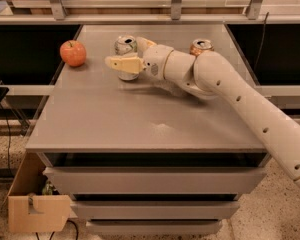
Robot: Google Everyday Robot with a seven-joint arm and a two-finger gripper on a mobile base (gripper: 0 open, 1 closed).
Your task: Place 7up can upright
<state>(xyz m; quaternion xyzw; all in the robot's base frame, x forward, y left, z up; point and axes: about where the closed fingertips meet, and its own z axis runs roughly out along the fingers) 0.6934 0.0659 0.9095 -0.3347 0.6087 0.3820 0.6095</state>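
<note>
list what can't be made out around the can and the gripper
Camera view:
- 7up can: label and middle hidden by the gripper, which is at the can near the table's back edge.
- Orange can: lower body hidden behind the arm.
- Arm: upper part cut off by the right edge.

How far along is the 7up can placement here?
Looks done: the 7up can stands upright on the grey table, near its back edge. In hand: nothing; the open tool is around the can. Left: the tool drawing clear so the can stands alone.
</note>
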